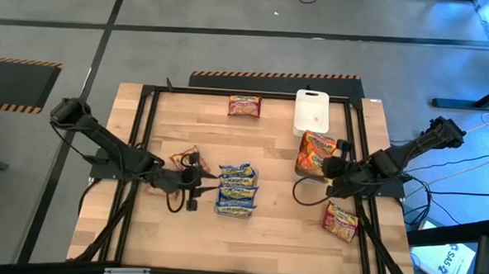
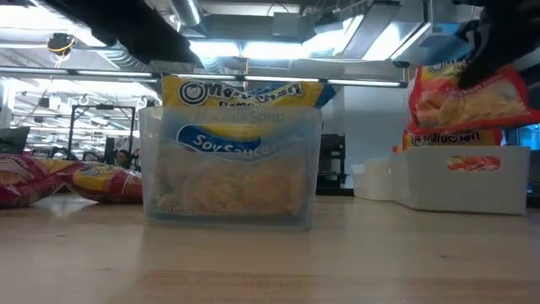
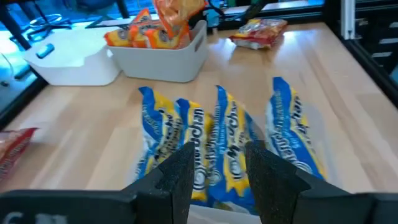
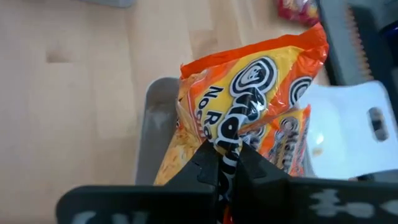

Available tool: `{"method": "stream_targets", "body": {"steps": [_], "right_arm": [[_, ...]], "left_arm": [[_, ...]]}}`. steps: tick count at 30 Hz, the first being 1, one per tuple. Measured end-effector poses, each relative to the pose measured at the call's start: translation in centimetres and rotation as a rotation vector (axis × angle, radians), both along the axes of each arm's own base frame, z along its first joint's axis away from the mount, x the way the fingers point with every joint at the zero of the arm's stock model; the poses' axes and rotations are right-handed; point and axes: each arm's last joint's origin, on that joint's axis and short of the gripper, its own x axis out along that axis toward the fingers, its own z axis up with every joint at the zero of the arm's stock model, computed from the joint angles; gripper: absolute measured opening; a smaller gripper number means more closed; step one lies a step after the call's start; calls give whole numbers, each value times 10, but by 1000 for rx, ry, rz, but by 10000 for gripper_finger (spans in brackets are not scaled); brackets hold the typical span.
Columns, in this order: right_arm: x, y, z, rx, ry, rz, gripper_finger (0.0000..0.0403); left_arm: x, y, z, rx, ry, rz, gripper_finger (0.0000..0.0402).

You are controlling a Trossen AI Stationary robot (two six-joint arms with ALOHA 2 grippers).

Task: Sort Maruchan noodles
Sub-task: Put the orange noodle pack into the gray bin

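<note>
High view: right end effector [image 1: 332, 167] clamps an orange packet [image 1: 314, 152] over the bin by the empty white bin [image 1: 311, 112]; left end effector [image 1: 194, 183] sits just beside the blue packets [image 1: 236, 189] mid-counter [image 1: 273, 229]. Left wrist view: fingers [image 3: 177, 177] part-open, empty — blue packets upright just ahead. Right wrist view: jaws pinch the orange packet's edge above the bin [image 4: 155, 130].
</note>
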Motion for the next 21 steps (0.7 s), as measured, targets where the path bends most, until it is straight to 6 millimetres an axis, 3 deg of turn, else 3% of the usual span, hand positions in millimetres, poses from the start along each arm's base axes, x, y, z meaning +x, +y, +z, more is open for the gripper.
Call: {"method": "stream_targets", "body": {"steps": [6, 10, 21], "right_arm": [[2, 0, -26, -46, 39, 22, 1], [9, 1, -27, -38, 15, 17, 1], [32, -8, -49, -27, 177, -39, 1]], "left_arm": [[3, 7, 0, 8, -2, 24, 136], [3, 7, 0, 7, -3, 26, 136], [4, 3, 1, -76, 6, -83, 136]]}}
